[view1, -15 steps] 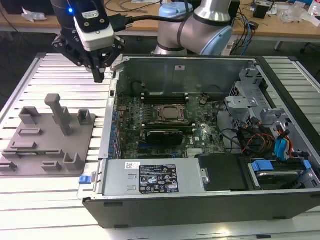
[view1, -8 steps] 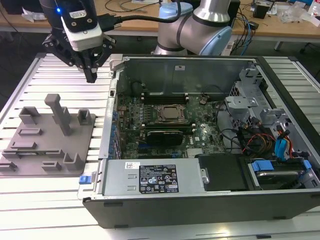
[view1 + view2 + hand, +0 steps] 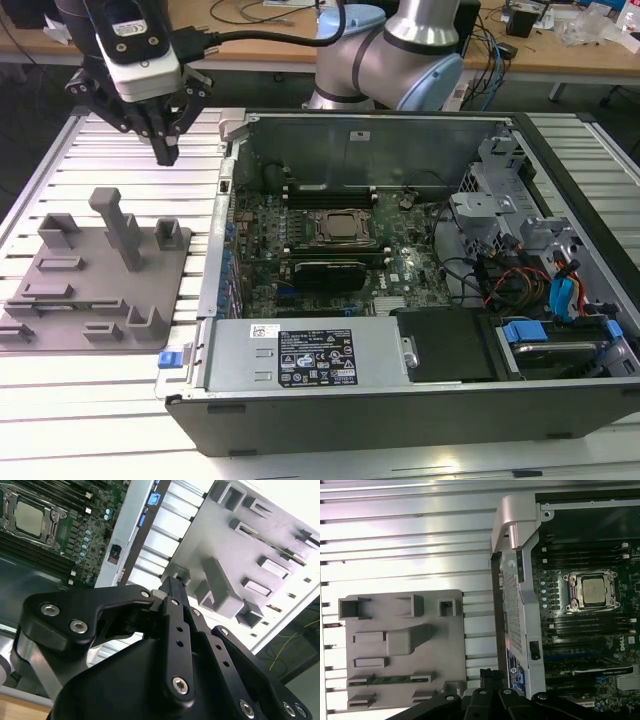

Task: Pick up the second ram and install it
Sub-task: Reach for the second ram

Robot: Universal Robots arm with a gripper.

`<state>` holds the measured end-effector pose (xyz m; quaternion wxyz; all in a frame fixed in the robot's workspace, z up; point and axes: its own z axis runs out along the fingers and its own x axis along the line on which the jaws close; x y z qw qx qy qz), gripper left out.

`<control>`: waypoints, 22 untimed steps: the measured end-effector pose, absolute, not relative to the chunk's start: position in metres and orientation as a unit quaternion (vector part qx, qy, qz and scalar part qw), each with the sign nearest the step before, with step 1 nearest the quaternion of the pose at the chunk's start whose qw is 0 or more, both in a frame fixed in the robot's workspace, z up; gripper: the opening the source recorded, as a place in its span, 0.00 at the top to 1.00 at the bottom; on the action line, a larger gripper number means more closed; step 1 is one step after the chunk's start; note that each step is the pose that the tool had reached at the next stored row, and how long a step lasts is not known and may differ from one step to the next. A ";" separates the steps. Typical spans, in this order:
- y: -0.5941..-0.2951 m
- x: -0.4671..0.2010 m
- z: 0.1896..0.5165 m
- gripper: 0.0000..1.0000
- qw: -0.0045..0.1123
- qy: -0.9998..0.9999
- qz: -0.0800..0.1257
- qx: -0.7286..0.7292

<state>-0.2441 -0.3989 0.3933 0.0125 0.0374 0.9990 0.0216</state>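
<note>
The gripper [image 3: 165, 152] hangs over the slatted table [image 3: 120, 400], above the far edge of the grey holder [image 3: 100, 290] and just beside the open case [image 3: 400, 350]; its jaws are pressed together and pinch nothing. In the first wrist view the ram [image 3: 390, 679] lies lengthwise in a slot of the holder [image 3: 420, 660], a thin greenish strip between two blocks; it is apart from the fingertips [image 3: 487, 674], untouched, with bare holder between them; the processor socket [image 3: 592, 591] lies inside the case.
</note>
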 end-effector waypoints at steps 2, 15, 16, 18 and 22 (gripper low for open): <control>-0.399 -0.248 0.393 0.92 0.012 0.999 0.022 0.037; -0.399 -0.276 0.393 0.92 0.013 0.999 0.022 0.037; -0.399 -0.279 0.393 0.92 0.013 0.999 0.022 0.037; -0.399 -0.283 0.393 0.92 0.013 0.999 0.022 0.037; -0.399 -0.290 0.393 0.92 0.013 0.999 0.022 0.037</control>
